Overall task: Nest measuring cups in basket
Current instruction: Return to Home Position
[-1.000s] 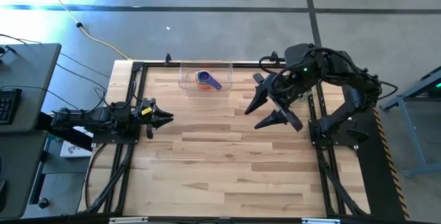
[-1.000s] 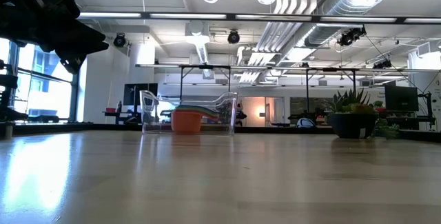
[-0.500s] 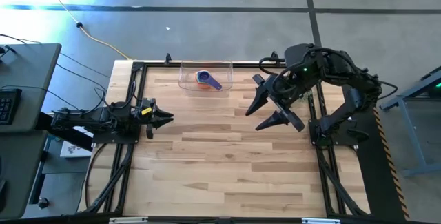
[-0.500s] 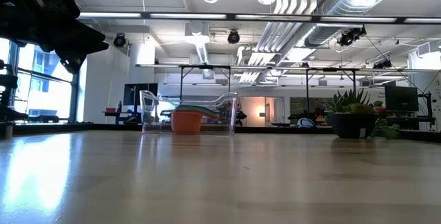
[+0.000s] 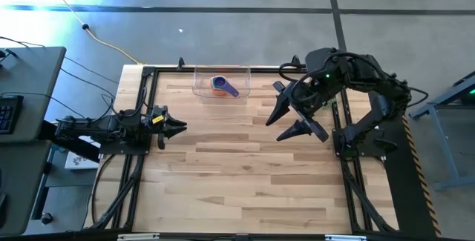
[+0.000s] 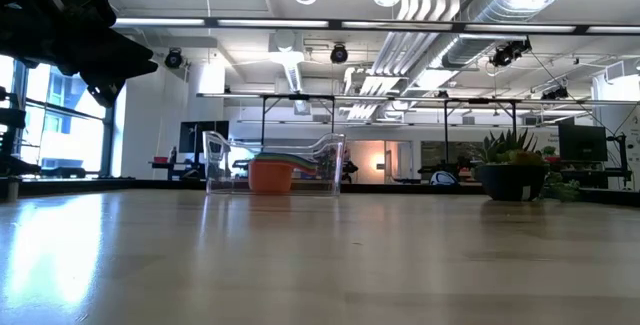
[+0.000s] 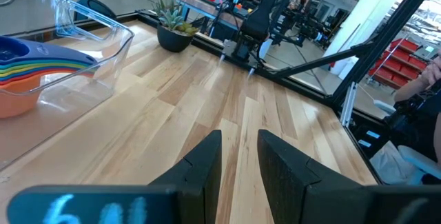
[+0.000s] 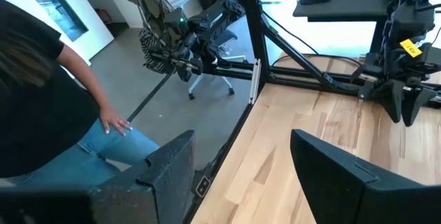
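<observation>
Tool on right arm [image 5: 272, 130] splayed wide, empty.

Black arms [image 5: 375, 78] — yellow-tagged left gripper [image 5: 181, 127]

the high camera hangs overhead and looks straight down, far enough off to frame the whole surface [image 5: 237, 182] and the floor around it; the basket [image 5: 221, 83] lies at upper centre. the low camera sits at board level, looking flat across the surface into the room — the same basket left of centre, a potted plant [image 6: 508, 170] at right. the left wrist camera looks forward past the left tool [image 7: 241, 165], close over the wood, sharing basket and plant. the right wrist camera looks past the right tool [image 8: 242, 169], over the surface's edge toward a person [image 8: 41, 79] beyond.
</observation>
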